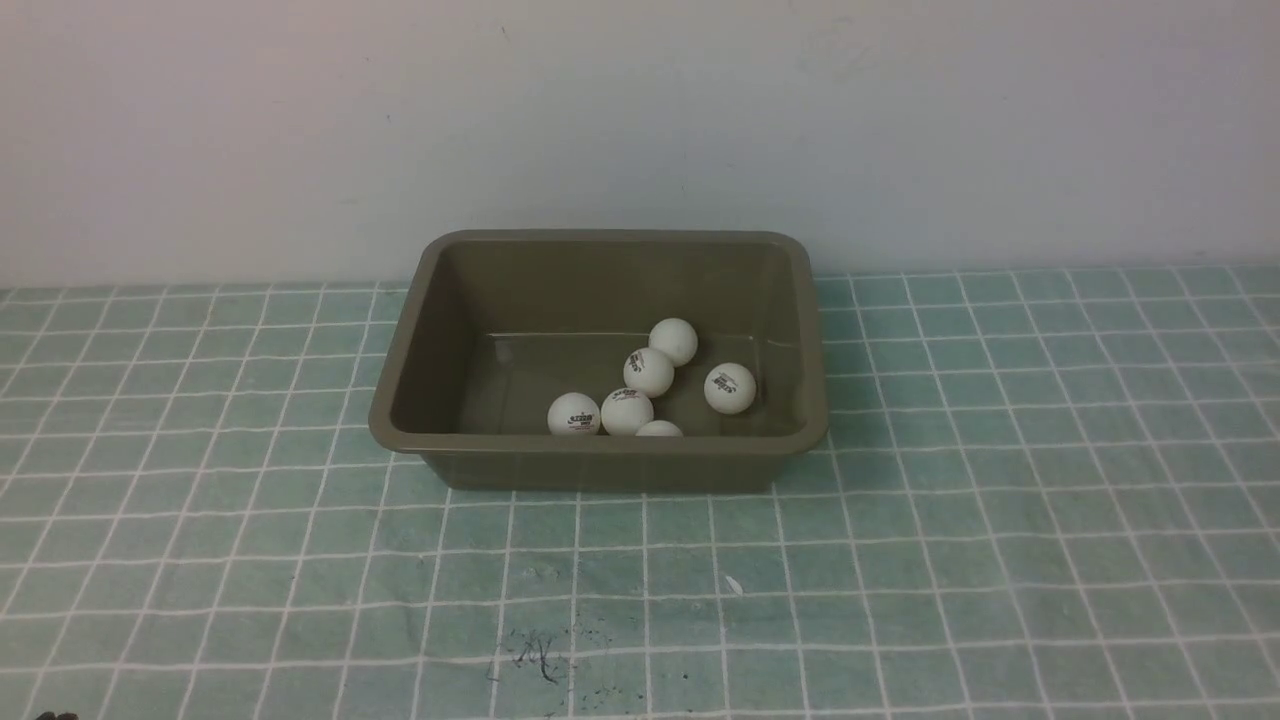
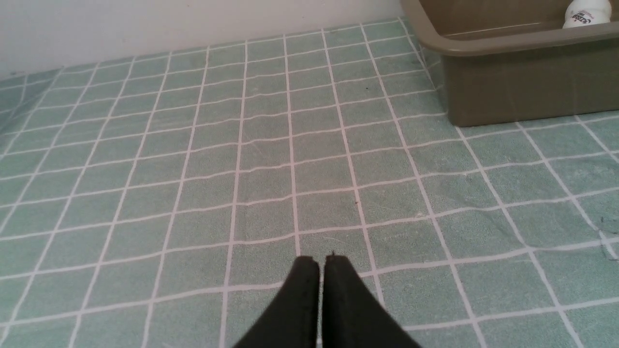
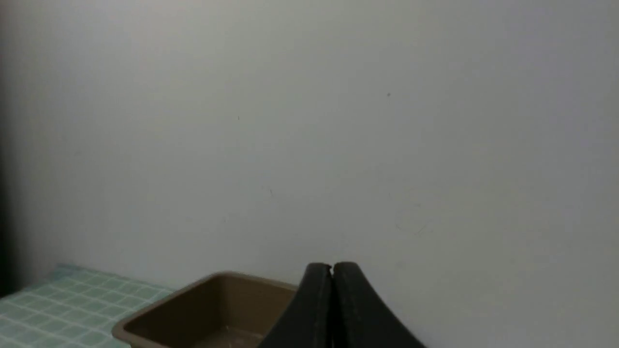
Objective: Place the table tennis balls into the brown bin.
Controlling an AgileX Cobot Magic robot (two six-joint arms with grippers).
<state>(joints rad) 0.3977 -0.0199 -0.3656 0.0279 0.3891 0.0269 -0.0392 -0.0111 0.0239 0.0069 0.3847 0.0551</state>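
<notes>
Both claws, the left claw (image 2: 321, 263) and the right claw (image 3: 332, 269), are pressed together and hold nothing, and since all six small white table tennis balls (image 1: 648, 372) lie inside the olive-brown plastic bin (image 1: 600, 445) near the table's back edge, staying clear seems best.

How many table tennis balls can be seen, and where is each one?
6, all inside the brown bin: one farthest back, one touching it in front, one apart on the right, two by the near wall, and one half hidden behind the rim.
</notes>
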